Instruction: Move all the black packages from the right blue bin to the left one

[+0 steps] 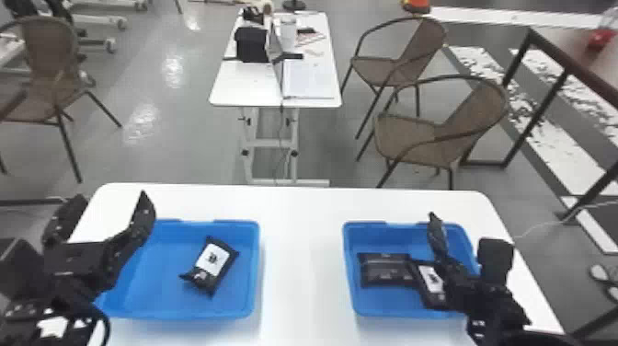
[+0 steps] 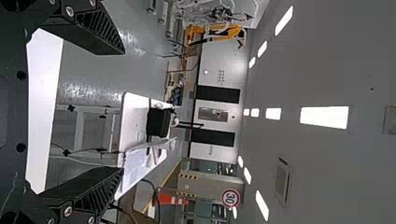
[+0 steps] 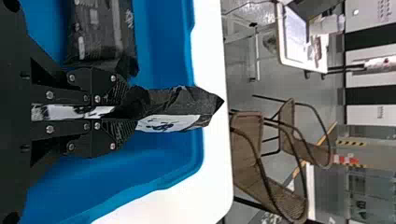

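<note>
Over the outer side of the left blue bin [image 1: 184, 314], my left gripper [image 1: 112, 198] stands open and empty; in the left wrist view that gripper [image 2: 123, 111] has its fingers wide apart. One black package [image 1: 211, 267] with a white label lies in that bin. At the right blue bin [image 1: 391, 309], my right gripper [image 1: 445, 269] is shut on a black package [image 1: 437, 237], seen edge-on. The right wrist view shows this gripper [image 3: 128, 111] with the package [image 3: 173, 100] jutting past its fingertips. A dark package [image 1: 385, 269] and a white-labelled one [image 1: 430, 281], partly behind the gripper, are also there.
Both bins stand on a white table [image 1: 301, 257] with a wide gap between them. Beyond it are a smaller table [image 1: 248, 85] with items on it and brown chairs [image 1: 414, 133].
</note>
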Robot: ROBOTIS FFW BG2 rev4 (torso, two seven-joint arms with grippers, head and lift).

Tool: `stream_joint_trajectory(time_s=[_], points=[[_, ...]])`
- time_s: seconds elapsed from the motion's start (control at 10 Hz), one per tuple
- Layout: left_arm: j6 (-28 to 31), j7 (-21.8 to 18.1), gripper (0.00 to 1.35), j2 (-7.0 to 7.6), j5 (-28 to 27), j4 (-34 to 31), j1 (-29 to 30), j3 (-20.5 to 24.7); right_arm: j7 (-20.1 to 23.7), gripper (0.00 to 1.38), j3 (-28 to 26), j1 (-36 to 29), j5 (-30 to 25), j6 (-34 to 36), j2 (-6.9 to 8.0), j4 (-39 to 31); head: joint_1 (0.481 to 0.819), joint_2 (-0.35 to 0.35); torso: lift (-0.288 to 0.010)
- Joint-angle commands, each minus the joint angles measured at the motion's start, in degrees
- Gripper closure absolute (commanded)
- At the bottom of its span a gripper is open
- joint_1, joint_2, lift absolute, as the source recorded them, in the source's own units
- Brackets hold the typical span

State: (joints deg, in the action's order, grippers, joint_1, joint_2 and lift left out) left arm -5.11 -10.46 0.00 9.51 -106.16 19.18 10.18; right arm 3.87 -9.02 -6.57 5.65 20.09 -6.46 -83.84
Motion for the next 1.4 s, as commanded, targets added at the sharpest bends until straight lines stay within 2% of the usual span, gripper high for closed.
stream_joint_trajectory(time_s=[0.0,0.3,0.5,0.6,0.8,0.9,1.0,1.1,1.3], points=[[0.1,0.0,0.14,-0.15,0.07,0.07,-0.11,-0.16,0.09,1.05,1.81,-2.3,-0.38,0.3,-0.4,-6.16,0.695,-0.065,0.0],[0.71,0.0,0.14,-0.15,0.77,-0.1,-0.72,-0.51,5.98,1.05,7.7,-1.51,-0.56,2.06,-1.98,-12.93,0.695,-0.008,0.0],[5.63,-0.09,0.13,-0.15,2.44,-0.63,-2.22,-1.56,11.95,1.06,13.76,3.06,-1.61,2.94,-2.33,-13.81,0.695,0.057,0.0],[9.32,-0.79,0.08,-0.15,4.03,-1.33,-3.36,-2.0,13.8,1.06,17.46,6.22,-1.08,2.68,-2.77,-12.32,0.695,0.077,0.0],[21.1,-4.66,0.03,0.26,7.89,-2.91,-8.28,-2.53,14.41,1.06,23.7,11.32,1.91,0.92,-3.12,-8.71,0.695,0.135,0.0],[25.41,-7.56,0.03,1.23,8.07,-2.91,-11.09,-2.44,14.41,1.06,27.48,14.04,3.05,-0.05,-3.83,-6.43,0.695,0.143,0.0],[26.55,-8.0,0.03,1.49,7.89,-2.91,-12.5,-2.79,14.41,1.06,32.05,17.21,4.81,-1.01,-4.79,-3.7,0.695,0.151,0.0],[27.08,-8.0,0.03,1.05,6.93,-2.91,-13.47,-2.88,14.5,1.06,36.0,19.93,6.56,-1.72,-5.5,-1.51,0.695,0.16,0.0],[29.98,-8.71,0.03,0.18,5.43,-2.83,-14.35,-2.71,14.5,1.06,41.71,23.89,9.46,-2.86,-5.67,1.57,0.695,0.201,0.0]])
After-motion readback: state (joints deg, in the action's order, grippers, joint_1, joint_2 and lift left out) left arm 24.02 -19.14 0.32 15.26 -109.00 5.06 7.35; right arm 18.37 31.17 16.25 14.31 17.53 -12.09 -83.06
